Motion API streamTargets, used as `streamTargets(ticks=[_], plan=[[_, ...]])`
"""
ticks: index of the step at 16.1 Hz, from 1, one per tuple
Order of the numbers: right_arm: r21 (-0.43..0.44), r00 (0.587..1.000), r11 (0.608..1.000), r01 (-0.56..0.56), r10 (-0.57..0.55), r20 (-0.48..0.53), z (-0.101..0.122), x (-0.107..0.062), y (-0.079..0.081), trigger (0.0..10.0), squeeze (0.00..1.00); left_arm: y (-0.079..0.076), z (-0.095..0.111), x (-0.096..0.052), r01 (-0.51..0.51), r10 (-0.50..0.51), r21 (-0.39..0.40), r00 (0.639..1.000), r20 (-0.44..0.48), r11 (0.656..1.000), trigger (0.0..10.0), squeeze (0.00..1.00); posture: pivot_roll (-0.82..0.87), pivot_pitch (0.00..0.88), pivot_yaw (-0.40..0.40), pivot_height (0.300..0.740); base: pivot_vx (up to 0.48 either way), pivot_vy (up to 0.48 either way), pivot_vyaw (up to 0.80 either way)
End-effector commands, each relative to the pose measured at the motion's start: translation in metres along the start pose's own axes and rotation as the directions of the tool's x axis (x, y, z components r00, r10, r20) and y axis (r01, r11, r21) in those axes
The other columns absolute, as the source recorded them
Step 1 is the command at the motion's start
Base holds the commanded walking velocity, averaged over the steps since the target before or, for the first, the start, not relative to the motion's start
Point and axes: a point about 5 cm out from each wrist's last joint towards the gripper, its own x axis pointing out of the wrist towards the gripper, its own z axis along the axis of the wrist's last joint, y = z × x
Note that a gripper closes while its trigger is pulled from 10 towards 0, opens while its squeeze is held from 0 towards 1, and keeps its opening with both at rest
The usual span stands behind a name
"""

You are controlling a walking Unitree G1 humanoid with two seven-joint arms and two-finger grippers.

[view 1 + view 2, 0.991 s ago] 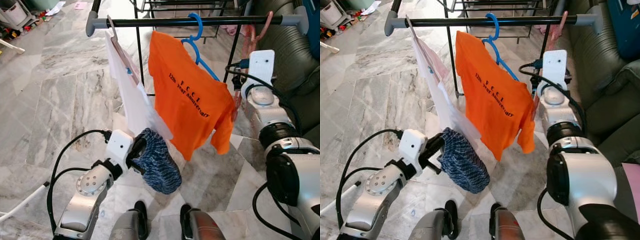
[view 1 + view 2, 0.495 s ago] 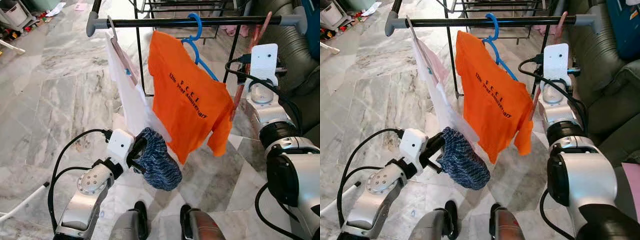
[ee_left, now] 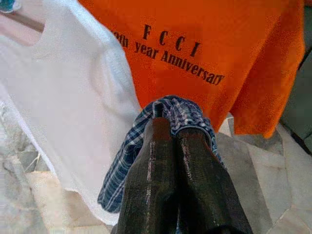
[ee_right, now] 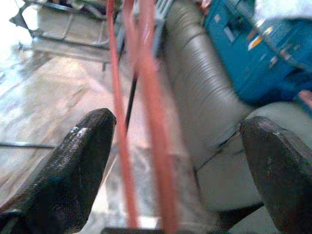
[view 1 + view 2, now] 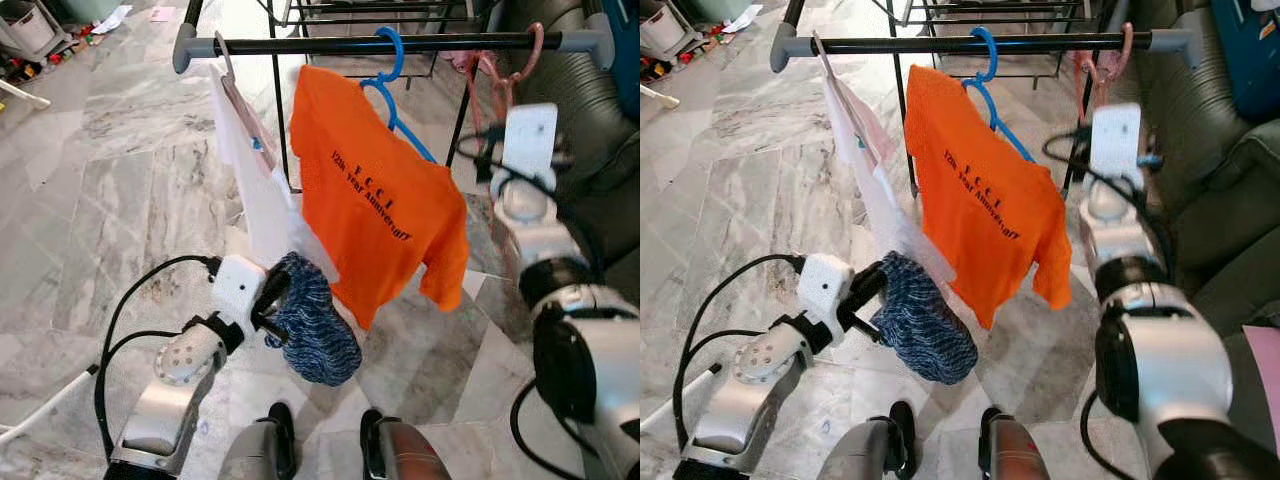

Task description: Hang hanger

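A pink hanger (image 5: 1102,68) hangs by its hook on the black rail (image 5: 300,44) of the clothes rack, at the rail's right end beside the grey end cap. Just below it, the right gripper (image 4: 165,161) has its jaws spread wide, the hanger's thin pink bars running between them without touching either finger. On the same rail a blue hanger (image 5: 392,75) carries an orange T-shirt (image 5: 375,205), and a white garment (image 5: 262,190) hangs further left. The left gripper (image 3: 174,134), low in front of the shirts, has its jaws pressed together on a blue checked cloth (image 5: 312,322). A grey sofa (image 5: 1205,150) stands right of the rack on the marble floor (image 5: 110,180).
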Motion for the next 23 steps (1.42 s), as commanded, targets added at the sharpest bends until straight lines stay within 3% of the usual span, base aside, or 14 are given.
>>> streamTargets(ticks=[1,2,3,4,6,10,12,13,14,15,16,17,18,23], plan=[[0.025,0.999,0.999,-0.033,0.033,0.011,0.001,-0.001,0.006,10.0,1.00,0.005,-0.004,-0.003,-0.018,0.018,0.003,1.000,-0.016,1.000,10.0,0.00,0.09,0.275,0.073,0.740,0.000,0.000,0.00],[0.033,0.993,0.993,-0.113,0.113,-0.020,-0.004,-0.003,0.013,10.0,0.58,0.004,-0.004,-0.002,-0.014,0.014,0.005,1.000,-0.016,1.000,10.0,0.00,0.09,0.275,0.076,0.740,0.000,0.000,0.00],[0.031,0.991,0.991,-0.126,0.127,-0.031,-0.005,-0.003,0.013,10.0,0.58,0.004,-0.004,-0.001,-0.013,0.013,0.005,1.000,-0.016,1.000,10.0,0.00,0.09,0.276,0.076,0.740,0.000,0.000,0.00],[0.018,0.991,0.991,-0.129,0.130,-0.036,-0.006,-0.002,0.010,0.6,0.00,0.003,-0.004,0.000,-0.010,0.010,0.004,1.000,-0.015,1.000,10.0,0.00,0.09,0.275,0.074,0.740,0.000,0.000,0.00],[-0.004,0.990,0.991,-0.136,0.136,-0.035,-0.004,0.000,0.006,0.0,0.00,0.003,-0.004,0.000,-0.010,0.010,0.003,1.000,-0.014,1.000,10.0,0.00,0.09,0.274,0.070,0.740,0.000,0.000,0.00],[-0.046,0.985,0.984,-0.169,0.168,-0.043,0.004,0.005,-0.002,0.3,0.00,0.003,-0.007,-0.001,-0.016,0.016,0.000,1.000,-0.020,1.000,10.0,0.00,0.08,0.273,0.059,0.740,0.000,0.000,0.00],[-0.053,0.981,0.981,-0.187,0.184,-0.056,0.005,0.006,-0.006,5.3,0.00,0.002,-0.008,-0.001,-0.016,0.015,-0.001,1.000,-0.021,1.000,10.0,0.00,0.08,0.272,0.058,0.740,0.000,0.000,0.00],[-0.053,0.979,0.979,-0.197,0.193,-0.061,0.006,0.007,-0.007,6.0,0.00,0.001,-0.009,-0.001,-0.014,0.014,0.000,1.000,-0.024,1.000,10.0,0.00,0.08,0.270,0.059,0.740,0.000,0.000,0.00],[-0.049,0.974,0.975,-0.218,0.215,-0.067,0.008,0.007,-0.007,8.7,0.00,0.001,-0.009,-0.001,-0.014,0.014,0.002,1.000,-0.026,1.000,10.0,0.00,0.08,0.269,0.058,0.740,0.000,0.000,0.00],[-0.049,0.972,0.972,-0.230,0.227,-0.068,0.009,0.008,-0.006,10.0,0.00,0.002,-0.010,-0.001,-0.014,0.014,0.003,1.000,-0.027,1.000,10.0,0.00,0.08,0.268,0.058,0.740,0.000,0.000,0.00],[-0.055,0.966,0.966,-0.252,0.247,-0.073,0.012,0.009,-0.007,10.0,0.00,0.002,-0.010,0.000,-0.015,0.015,0.005,0.999,-0.030,1.000,10.0,0.00,0.07,0.270,0.055,0.740,0.000,0.000,0.00],[-0.059,0.964,0.964,-0.257,0.252,-0.080,0.013,0.009,-0.009,5.8,0.00,0.002,-0.010,0.000,-0.014,0.014,0.005,0.999,-0.031,1.000,10.0,0.00,0.07,0.270,0.055,0.740,0.000,0.000,0.00],[-0.066,0.963,0.963,-0.261,0.255,-0.085,0.015,0.010,-0.012,0.0,0.00,0.002,-0.011,0.000,-0.014,0.014,0.005,0.999,-0.032,1.000,10.0,0.00,0.07,0.269,0.054,0.740,0.000,0.000,0.00],[-0.063,0.964,0.964,-0.258,0.252,-0.092,0.020,0.013,-0.016,0.0,0.00,0.000,-0.012,0.002,-0.007,0.007,0.003,0.999,-0.036,1.000,10.0,0.00,0.07,0.265,0.053,0.740,0.000,0.000,0.00]])
